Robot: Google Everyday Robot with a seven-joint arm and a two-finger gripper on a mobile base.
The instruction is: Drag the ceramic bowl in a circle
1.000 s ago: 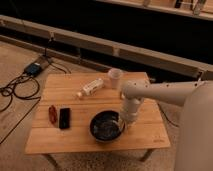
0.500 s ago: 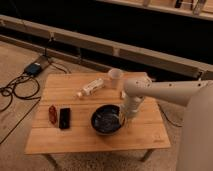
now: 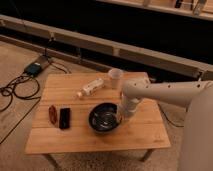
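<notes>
While the white robot arm [image 3: 160, 92] reaches in from the right of the view and bends down over the wooden slatted surface [image 3: 75, 135], its pincer [image 3: 121, 118] sits at the right rim of the round, glossy black ceramic bowl [image 3: 104, 118]. The pincer end appears to touch or overlap that rim. How the pincer stands I cannot tell; that end of the arm blends into the dark bowl edge.

Ceramic bowl: slightly right of the surface's centre, toward the near edge. Faint light streaks show inside it. It stands upright, flat on the boards.

Positions relative to the ceramic bowl:
- small white cup [image 3: 115, 77]: behind it and a little to the right, upright, near the far edge of the surface, well apart from the bowl.
- pale oblong bottle-like item lying on its side [image 3: 91, 88]: behind and slightly left, tilted diagonally, near the cup but not touching it.
- flat black rectangular object [image 3: 64, 117]: to the left, apart from the bowl.
- reddish-brown oblong object [image 3: 52, 113]: further left, just beside the black rectangle.

Off the surface, far left of the bowl: a blue-grey box [image 3: 34, 68] on the floor with dark cables [image 3: 15, 92] running from it.
</notes>
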